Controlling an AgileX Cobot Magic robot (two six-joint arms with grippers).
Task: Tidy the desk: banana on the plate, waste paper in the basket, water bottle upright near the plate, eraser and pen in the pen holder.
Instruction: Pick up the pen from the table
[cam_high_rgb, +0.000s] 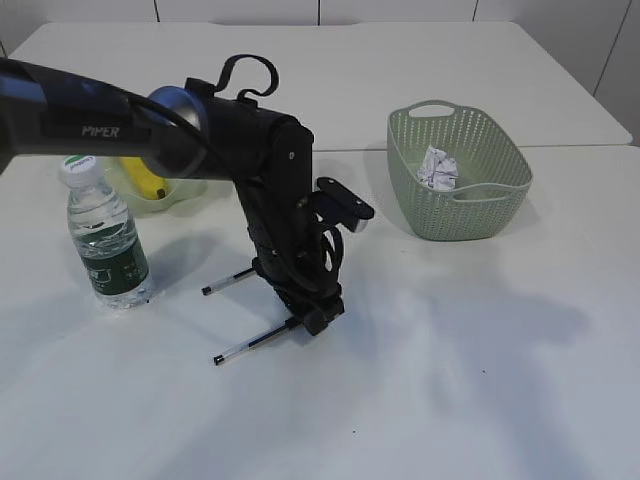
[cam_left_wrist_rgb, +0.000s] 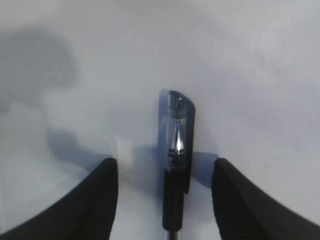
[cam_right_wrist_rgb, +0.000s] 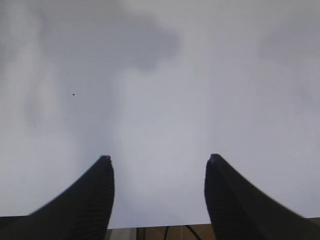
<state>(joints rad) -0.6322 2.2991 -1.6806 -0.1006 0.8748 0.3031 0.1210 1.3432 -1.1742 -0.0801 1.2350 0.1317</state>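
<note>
1. Left tool: wide, dark ribbed fingers straddling a capped black pen, frame centre, on the matte white surface.
2. Right tool: wide, holding nothing.
3. Crumpled paper lies in the green perforated basket, upper right.

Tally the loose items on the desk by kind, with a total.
Pens: 2 (one under the left gripper at, one behind at)
Water bottle: 1
Banana: 1
Plate: 1
Basket: 1
Waste paper: 1
Total: 7
</note>
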